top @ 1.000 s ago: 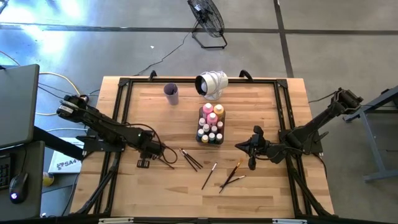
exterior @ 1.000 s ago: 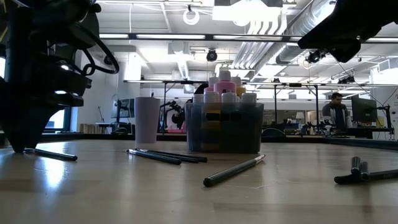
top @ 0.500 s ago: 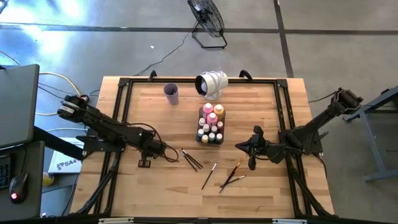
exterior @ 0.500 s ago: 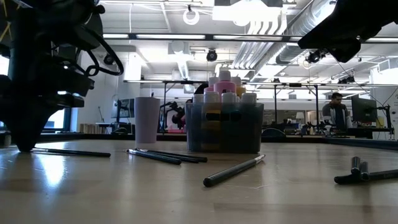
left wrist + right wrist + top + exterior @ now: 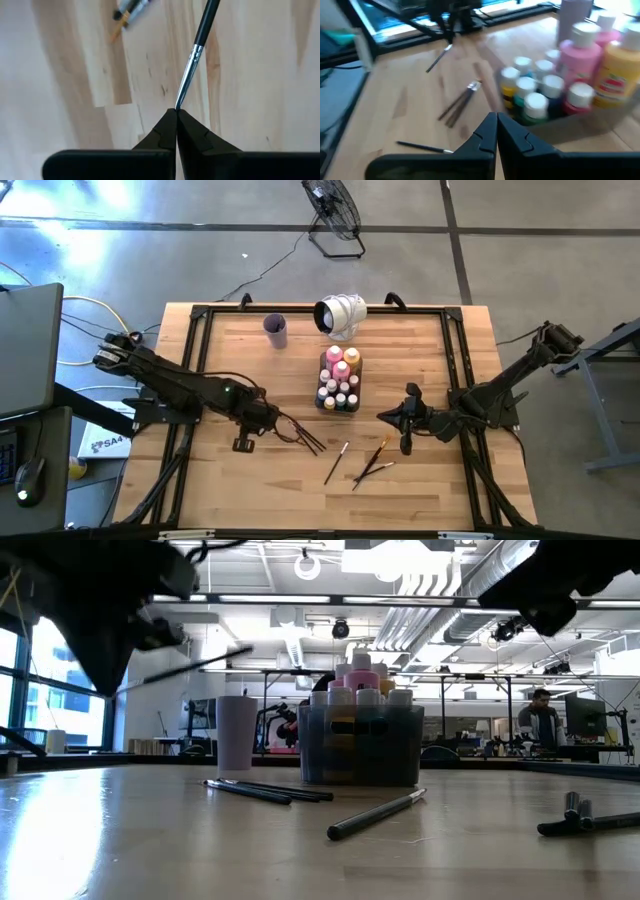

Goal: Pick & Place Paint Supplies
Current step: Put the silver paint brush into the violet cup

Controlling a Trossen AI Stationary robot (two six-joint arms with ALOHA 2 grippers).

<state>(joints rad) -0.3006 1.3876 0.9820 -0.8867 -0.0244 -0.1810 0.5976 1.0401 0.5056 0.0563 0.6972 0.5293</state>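
**Dark-handled brush lifted in the left claw**

Wooden tabletop (image 5: 400, 500), nearest the camera: loose brushes lie flat, a lone one (image 5: 336, 463) and a crossed pair (image 5: 372, 464), with three more bunched (image 5: 307, 436) just left of them. Above that bunch the left claw (image 5: 176, 111) is clamped on the tip of one brush (image 5: 197, 50), carrying it off the wood; its long axis juts out ahead of the closed fingers. The right claw (image 5: 405, 423) hovers closed, holding nothing, right of the tray. Farther back stand the tray of paint bottles (image 5: 340, 380) and the lilac cup (image 5: 276, 331), the likely goal, nearer the left arm.
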